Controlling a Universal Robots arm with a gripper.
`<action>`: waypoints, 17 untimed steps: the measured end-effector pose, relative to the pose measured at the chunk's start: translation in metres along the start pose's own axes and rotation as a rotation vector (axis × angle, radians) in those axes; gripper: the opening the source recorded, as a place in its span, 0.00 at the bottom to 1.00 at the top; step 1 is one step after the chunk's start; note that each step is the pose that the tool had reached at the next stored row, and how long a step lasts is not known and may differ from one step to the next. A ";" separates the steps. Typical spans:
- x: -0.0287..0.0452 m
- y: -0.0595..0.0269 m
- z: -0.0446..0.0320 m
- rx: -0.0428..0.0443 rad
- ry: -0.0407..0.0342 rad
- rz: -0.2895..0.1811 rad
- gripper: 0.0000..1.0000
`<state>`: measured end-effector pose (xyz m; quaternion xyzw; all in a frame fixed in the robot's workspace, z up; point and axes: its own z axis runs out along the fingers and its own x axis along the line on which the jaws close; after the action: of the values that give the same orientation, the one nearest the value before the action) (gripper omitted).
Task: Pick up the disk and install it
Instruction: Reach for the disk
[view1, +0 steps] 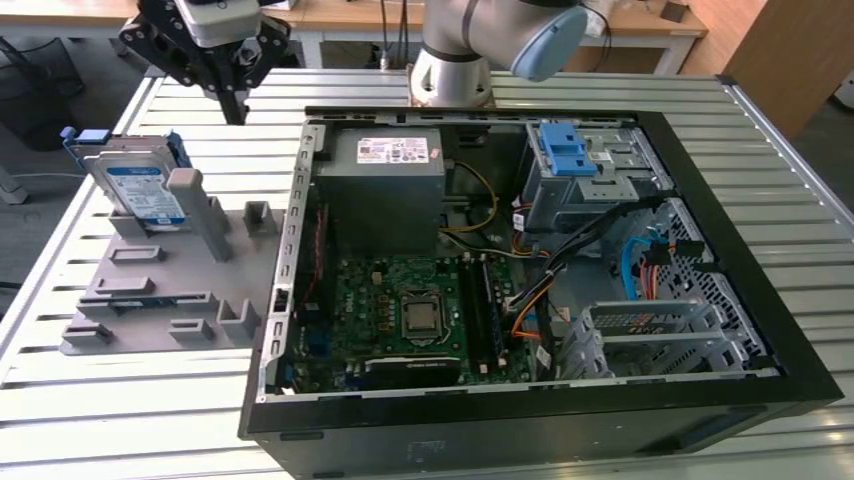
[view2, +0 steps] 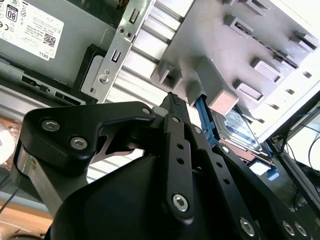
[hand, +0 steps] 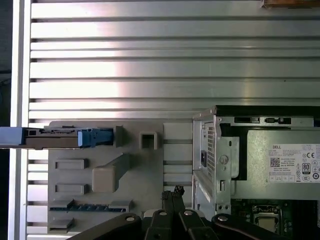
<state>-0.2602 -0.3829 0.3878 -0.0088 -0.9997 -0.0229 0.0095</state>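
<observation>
There's the black two-finger gripper (view1: 236, 112), hanging point-down, its slim fingers (view2: 175, 150) pressed together, nothing between them. Above the fingertips the black linkage (view1: 200, 45) fans out wide. The silver-grey arm with the blue joint cap (view1: 547, 40) stands well off to the exterior view's right of the fingers.

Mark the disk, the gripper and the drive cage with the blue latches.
disk (view1: 142, 191), exterior view, on its white-and-blue label.
gripper (view1: 238, 112), exterior view, between its fingertips.
drive cage (view1: 611, 165), exterior view, on its grey metal top.
</observation>
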 end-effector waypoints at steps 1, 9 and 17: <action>0.0009 0.0000 0.0001 0.0000 0.0000 0.000 0.11; 0.0077 -0.0001 0.0004 -0.0001 0.0000 0.000 0.11; 0.0137 -0.0003 0.0008 -0.0001 0.0000 0.000 0.11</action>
<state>-0.2739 -0.3828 0.3873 -0.0088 -0.9997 -0.0230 0.0095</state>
